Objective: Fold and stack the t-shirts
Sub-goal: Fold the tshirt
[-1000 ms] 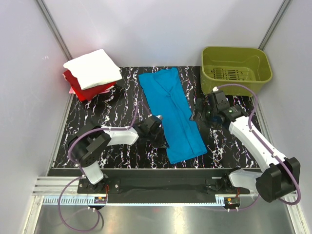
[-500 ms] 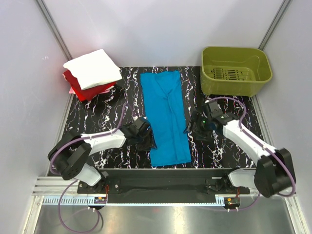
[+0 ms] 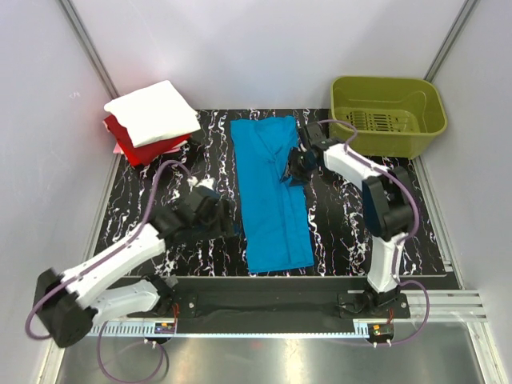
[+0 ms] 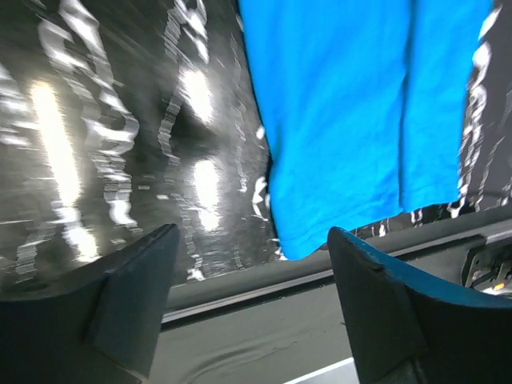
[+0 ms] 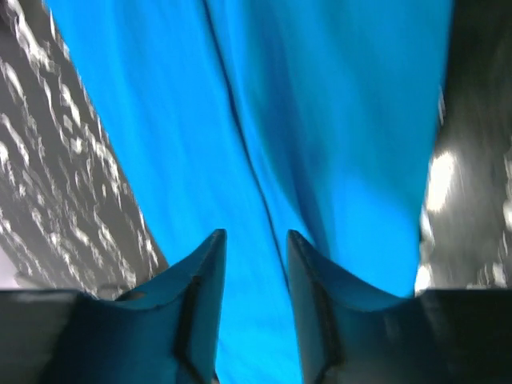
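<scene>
Turquoise-blue cloth t-shirt flat on black marbled counter, our left gripper beside it, jaws wide apart, our right gripper above it, jaws narrowly parted.

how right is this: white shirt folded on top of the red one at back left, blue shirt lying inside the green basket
Wrong on one point: the blue shirt lies on the table, left of the green basket, not inside it; the top external view shows this. The rest holds.
</scene>
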`<state>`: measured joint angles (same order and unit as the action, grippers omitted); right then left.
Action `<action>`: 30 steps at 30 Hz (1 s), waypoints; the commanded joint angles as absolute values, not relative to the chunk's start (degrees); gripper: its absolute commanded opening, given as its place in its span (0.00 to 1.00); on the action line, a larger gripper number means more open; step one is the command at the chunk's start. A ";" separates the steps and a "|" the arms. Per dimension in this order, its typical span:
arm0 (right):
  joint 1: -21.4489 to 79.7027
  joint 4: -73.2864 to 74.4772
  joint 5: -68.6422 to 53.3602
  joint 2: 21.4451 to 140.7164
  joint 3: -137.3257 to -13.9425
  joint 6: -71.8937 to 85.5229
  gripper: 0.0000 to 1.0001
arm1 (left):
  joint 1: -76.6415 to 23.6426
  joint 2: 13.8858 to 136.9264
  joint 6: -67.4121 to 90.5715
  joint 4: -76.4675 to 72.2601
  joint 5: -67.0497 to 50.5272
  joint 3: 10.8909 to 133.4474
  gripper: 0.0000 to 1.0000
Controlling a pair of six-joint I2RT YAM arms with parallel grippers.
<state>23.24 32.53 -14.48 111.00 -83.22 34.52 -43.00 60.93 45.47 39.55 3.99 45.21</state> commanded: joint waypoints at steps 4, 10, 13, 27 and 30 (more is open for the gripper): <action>22.41 37.61 -12.57 122.16 -97.11 30.32 0.29 | -38.94 46.86 38.16 58.88 17.21 51.85 0.90; 21.97 38.23 -12.83 126.47 -100.55 30.76 0.18 | -37.71 37.01 34.46 61.27 20.40 55.90 0.99; 22.06 36.92 -14.41 127.00 -99.50 32.78 0.15 | -37.71 34.98 34.02 59.59 19.69 55.28 0.99; 27.15 31.20 -26.97 127.44 -97.73 39.37 0.14 | -37.71 30.85 34.89 54.76 21.18 51.68 0.99; 27.51 30.59 -30.14 127.09 -98.17 38.41 0.15 | -37.71 30.59 34.98 54.67 21.53 51.59 0.99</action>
<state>26.74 33.08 -24.45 126.78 -97.78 37.85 -37.89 31.33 35.53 57.74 19.29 51.90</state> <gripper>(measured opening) 0.147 0.987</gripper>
